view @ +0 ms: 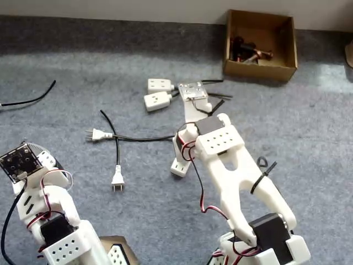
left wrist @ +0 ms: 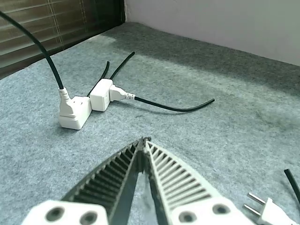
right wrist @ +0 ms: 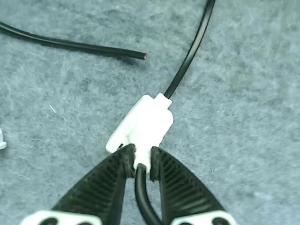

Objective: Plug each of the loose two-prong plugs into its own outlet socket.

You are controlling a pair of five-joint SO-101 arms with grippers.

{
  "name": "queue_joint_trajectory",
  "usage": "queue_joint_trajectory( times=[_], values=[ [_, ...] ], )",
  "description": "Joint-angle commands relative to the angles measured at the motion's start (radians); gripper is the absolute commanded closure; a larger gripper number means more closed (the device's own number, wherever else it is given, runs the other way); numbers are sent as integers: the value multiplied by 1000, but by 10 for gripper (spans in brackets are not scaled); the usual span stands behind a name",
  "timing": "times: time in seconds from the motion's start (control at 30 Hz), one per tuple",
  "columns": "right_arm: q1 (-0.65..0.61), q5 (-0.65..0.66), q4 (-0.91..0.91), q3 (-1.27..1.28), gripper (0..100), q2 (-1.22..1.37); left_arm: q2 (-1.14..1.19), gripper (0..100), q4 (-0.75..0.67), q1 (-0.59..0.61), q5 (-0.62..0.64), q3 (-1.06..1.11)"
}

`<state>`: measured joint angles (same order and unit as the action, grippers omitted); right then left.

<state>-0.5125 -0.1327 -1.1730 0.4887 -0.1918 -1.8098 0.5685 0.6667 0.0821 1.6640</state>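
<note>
no readable text, labels, numbers or signs on anything in any view

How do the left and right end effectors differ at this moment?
The left end effector is shut on nothing; the right end effector is shut on a white connector, where a black cable leaves it. The left one's fingers meet tip to tip; the right one's are parted by the cable between them. Both have dark ribbed fingers.
</note>
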Motion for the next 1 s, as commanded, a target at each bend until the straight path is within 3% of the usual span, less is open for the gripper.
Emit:
queue_joint_trajectory(
  times=[0.0, 0.2, 0.97],
  values=[
    [-24, 18, 8, 22, 993, 1, -15, 993, -5, 8, 11, -12],
    [-77, 26, 45, 39, 993, 2, -15, 993, -5, 7, 11, -12],
    [-74, 81, 166, 117, 993, 4, -15, 993, -5, -12, 11, -10]
  ],
)
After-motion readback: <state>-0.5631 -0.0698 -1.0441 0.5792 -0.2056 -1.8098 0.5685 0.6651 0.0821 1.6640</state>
